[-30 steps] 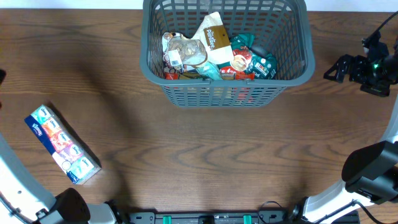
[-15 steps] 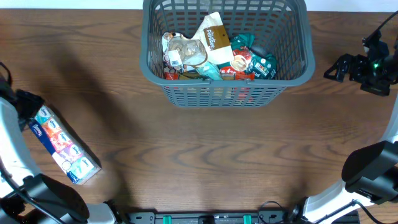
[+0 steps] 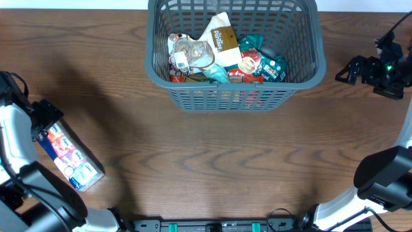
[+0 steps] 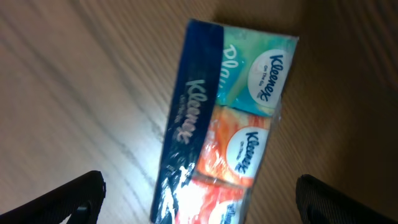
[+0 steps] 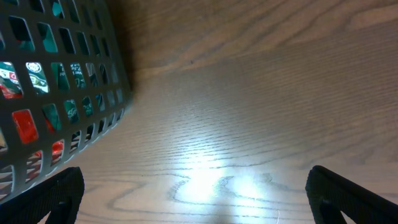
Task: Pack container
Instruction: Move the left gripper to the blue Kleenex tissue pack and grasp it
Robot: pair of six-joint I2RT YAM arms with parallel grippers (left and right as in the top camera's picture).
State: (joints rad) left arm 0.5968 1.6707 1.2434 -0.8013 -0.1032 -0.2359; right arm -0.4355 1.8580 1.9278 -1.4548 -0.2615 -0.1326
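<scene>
The dark grey slotted basket (image 3: 232,98) stands at the back middle, holding several snack packets (image 3: 219,55). A Kleenex tissue multipack (image 3: 69,159) lies on the table at the left. My left gripper (image 3: 46,118) is over the pack's upper end. In the left wrist view the pack (image 4: 230,124) lies between and below my open left gripper (image 4: 199,208), whose fingers (image 4: 68,202) stand on either side without touching it. My right gripper (image 3: 346,71) is open and empty to the right of the basket; its wrist view shows the basket wall (image 5: 62,87) at the left.
Brown wooden table top (image 3: 212,161). The right arm's base (image 3: 386,174) sits at the lower right edge, the left arm's body (image 3: 19,161) at the lower left.
My left arm has come in from the left edge and moved right, over the upper end of the tissue pack. The right arm, basket and pack have not moved.
</scene>
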